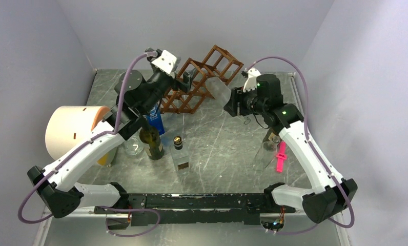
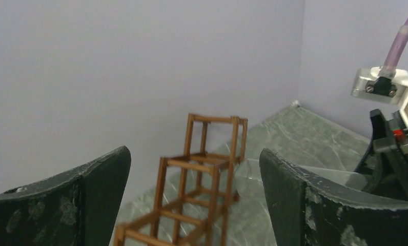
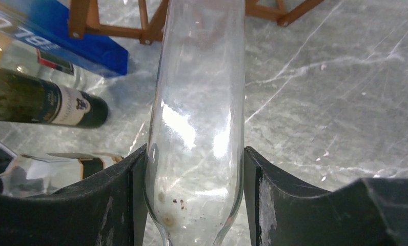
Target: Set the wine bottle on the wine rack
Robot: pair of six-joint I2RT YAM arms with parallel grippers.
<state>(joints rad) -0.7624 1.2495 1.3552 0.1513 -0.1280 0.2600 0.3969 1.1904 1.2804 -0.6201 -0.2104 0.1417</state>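
The wine bottle (image 1: pixel 218 92) is clear, empty glass, and my right gripper (image 1: pixel 233 104) is shut on it, holding it above the table. In the right wrist view the bottle (image 3: pixel 199 102) fills the gap between both fingers (image 3: pixel 115 200) near its shoulder, and its base points at the wine rack (image 3: pixel 143 23). The reddish-brown open-frame wine rack (image 1: pixel 204 77) stands at the back of the table. The bottle's base is close to the rack's right side. My left gripper (image 1: pixel 189 78) hangs open at the rack's left side, with only the rack (image 2: pixel 202 174) seen between its fingers.
A dark green labelled bottle (image 1: pixel 151 141), a small square bottle with a gold cap (image 1: pixel 180 154) and a blue box (image 1: pixel 156 119) stand left of centre. A large cream roll (image 1: pixel 71 130) sits far left. A wine glass (image 1: pixel 266 151) and a pink object (image 1: pixel 281 156) are on the right.
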